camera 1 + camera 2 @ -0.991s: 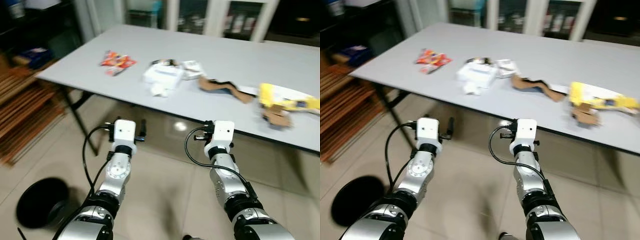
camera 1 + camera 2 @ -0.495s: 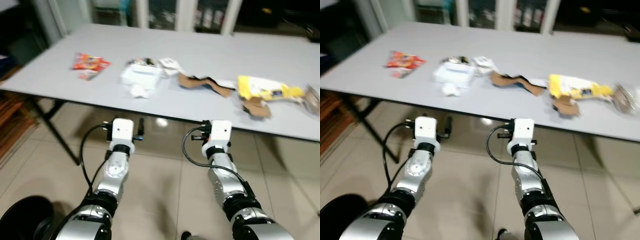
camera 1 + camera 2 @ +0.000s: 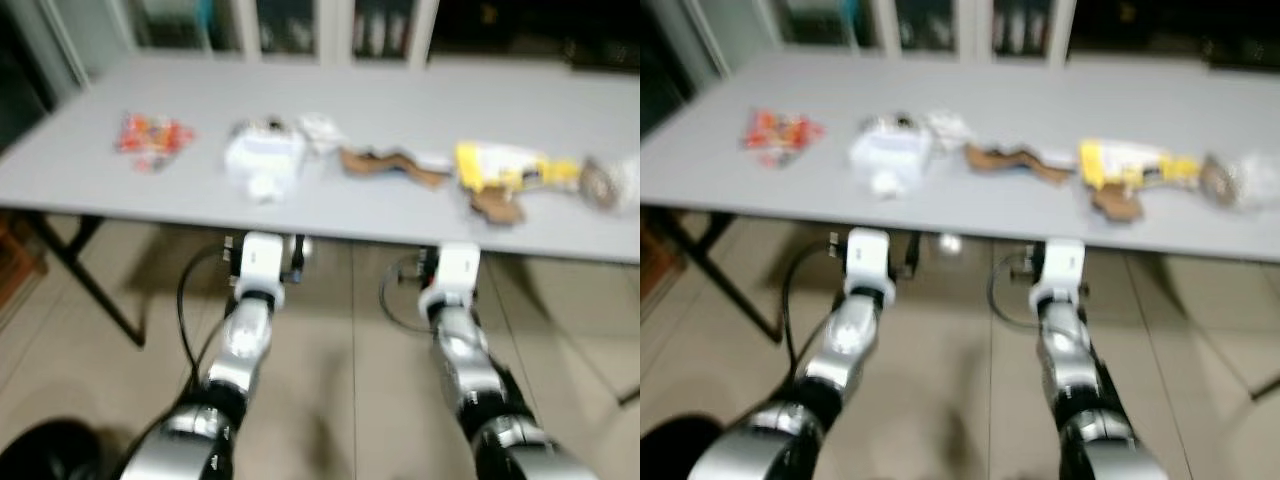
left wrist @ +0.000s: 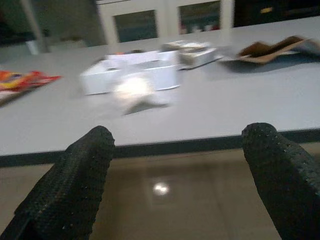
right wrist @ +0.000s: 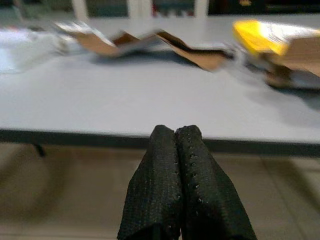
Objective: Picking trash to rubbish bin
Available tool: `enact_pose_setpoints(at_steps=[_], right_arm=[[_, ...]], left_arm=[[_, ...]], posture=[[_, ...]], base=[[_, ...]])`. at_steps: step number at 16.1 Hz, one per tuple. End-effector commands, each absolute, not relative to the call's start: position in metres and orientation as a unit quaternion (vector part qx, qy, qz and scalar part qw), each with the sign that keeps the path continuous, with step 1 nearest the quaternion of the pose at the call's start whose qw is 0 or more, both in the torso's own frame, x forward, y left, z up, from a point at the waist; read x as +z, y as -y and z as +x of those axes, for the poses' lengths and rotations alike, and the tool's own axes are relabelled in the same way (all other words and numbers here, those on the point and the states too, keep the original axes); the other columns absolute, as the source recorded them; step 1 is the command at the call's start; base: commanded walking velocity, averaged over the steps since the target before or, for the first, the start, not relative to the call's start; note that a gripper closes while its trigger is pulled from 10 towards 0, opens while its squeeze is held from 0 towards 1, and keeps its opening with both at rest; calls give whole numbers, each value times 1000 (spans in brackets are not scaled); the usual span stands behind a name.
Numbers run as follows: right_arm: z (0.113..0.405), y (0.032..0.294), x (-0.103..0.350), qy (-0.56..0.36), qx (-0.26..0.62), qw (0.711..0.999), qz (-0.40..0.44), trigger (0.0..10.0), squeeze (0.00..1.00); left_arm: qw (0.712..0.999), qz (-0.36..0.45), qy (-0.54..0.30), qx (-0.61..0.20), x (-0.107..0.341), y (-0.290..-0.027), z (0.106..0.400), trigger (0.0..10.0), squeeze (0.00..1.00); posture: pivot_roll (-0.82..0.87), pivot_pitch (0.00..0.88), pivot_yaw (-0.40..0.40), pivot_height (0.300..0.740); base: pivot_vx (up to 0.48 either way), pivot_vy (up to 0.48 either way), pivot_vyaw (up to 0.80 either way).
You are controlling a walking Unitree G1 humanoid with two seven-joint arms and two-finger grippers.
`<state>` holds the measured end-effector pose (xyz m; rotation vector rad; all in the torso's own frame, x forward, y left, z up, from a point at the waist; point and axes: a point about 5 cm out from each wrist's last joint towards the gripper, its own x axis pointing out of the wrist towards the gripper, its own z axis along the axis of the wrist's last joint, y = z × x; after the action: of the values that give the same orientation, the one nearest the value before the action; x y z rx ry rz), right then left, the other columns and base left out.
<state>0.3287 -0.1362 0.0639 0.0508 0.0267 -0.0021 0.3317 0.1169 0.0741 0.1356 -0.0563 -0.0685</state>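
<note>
A line of trash lies on the grey table (image 3: pixel 400 100): a red snack wrapper (image 3: pixel 150 135), a white box with crumpled paper (image 3: pixel 262 160), a torn brown cardboard strip (image 3: pixel 390 165), a yellow packet (image 3: pixel 505 170) and a crumpled clear wrapper (image 3: pixel 610 182) at the far right. Both arms are held low, just short of the table's front edge. My left gripper (image 4: pixel 177 175) is open, facing the white box (image 4: pixel 135 75), with nothing between its fingers (image 4: pixel 75 185). My right gripper (image 5: pixel 176 150) is shut and empty, pointing at the cardboard strip (image 5: pixel 150 45). The eye views are blurred.
A black rubbish bin (image 3: pixel 40 455) stands on the tiled floor at my lower left. A black table leg (image 3: pixel 90 270) slants down under the table's left end. Glass-fronted cabinets (image 3: pixel 290 25) line the wall behind the table.
The camera has come closer to the table and swung right: the trash now sits square ahead, the clear wrapper has come into view, and the bin has slid to the lower left corner.
</note>
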Motion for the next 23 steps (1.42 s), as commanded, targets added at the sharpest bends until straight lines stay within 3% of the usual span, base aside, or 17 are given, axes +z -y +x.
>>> enact_pose_setpoints(at_steps=[1, 18, 23], right_arm=[[330, 129, 68, -5, 8, 1000, 28, 10000, 0], [334, 127, 80, 25, 16, 999, 38, 10000, 0], [333, 127, 78, 23, 16, 999, 38, 10000, 0]], left_arm=[[997, 69, 22, -26, 72, -122, 332, 10000, 0], [997, 63, 36, -16, 82, -123, 337, 10000, 0], [997, 65, 33, -18, 81, -124, 337, 10000, 0]], posture=[[-12, 13, 51, 740], [-10, 18, 52, 740], [-13, 9, 58, 740]], base=[[0, 0, 0], [0, 0, 0], [259, 0, 0]])
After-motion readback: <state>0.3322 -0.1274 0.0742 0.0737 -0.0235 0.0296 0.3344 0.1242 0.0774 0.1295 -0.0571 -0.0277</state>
